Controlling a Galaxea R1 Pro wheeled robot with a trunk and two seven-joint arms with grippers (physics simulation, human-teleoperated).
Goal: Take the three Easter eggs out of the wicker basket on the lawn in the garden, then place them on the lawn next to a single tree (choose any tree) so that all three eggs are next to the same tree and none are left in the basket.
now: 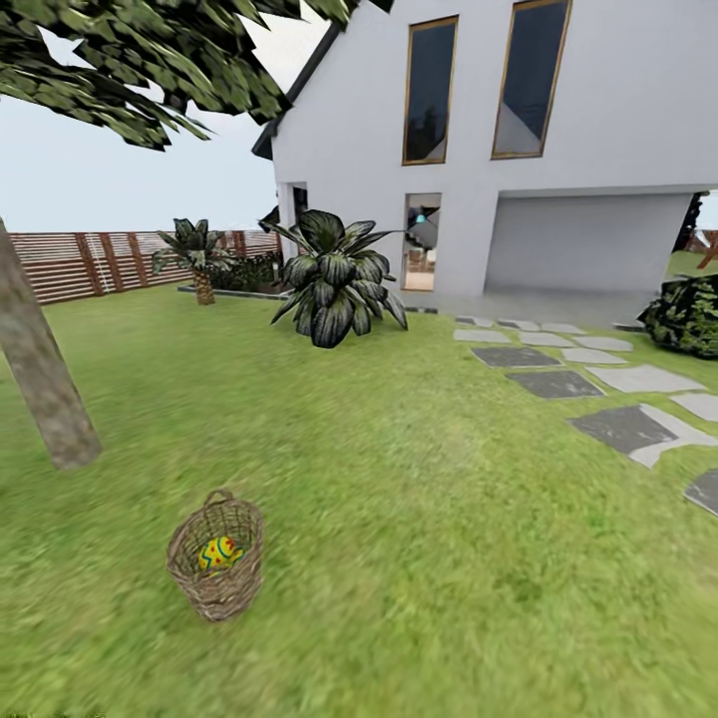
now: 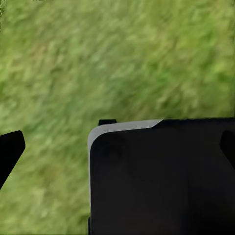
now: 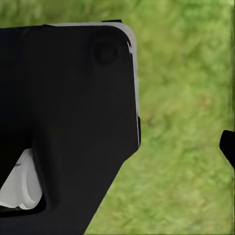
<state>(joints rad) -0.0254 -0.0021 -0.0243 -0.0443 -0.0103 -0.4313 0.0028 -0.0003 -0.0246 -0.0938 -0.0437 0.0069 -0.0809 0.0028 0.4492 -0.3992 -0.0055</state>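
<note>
Grippers: jaw state can't be told, both wrist cams blocked by dark robot body [image 2: 161, 181] over blurred lawn [image 1: 419, 519]. Left to right ahead: one tree [image 1: 40, 379] trunk, one wicker basket [image 1: 216, 568] on grass near it, one Easter egg [image 1: 219, 551] visible inside, one broad-leaved plant [image 1: 334, 279], grey stepping stones [image 1: 598, 389]. No readable text.

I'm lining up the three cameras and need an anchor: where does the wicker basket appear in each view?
Head view: wicker basket on the lawn, lower left, near the tree trunk.
Left wrist view: not in it.
Right wrist view: not in it.
Shared landmark: the lawn's green grass, seen in all three.
</note>
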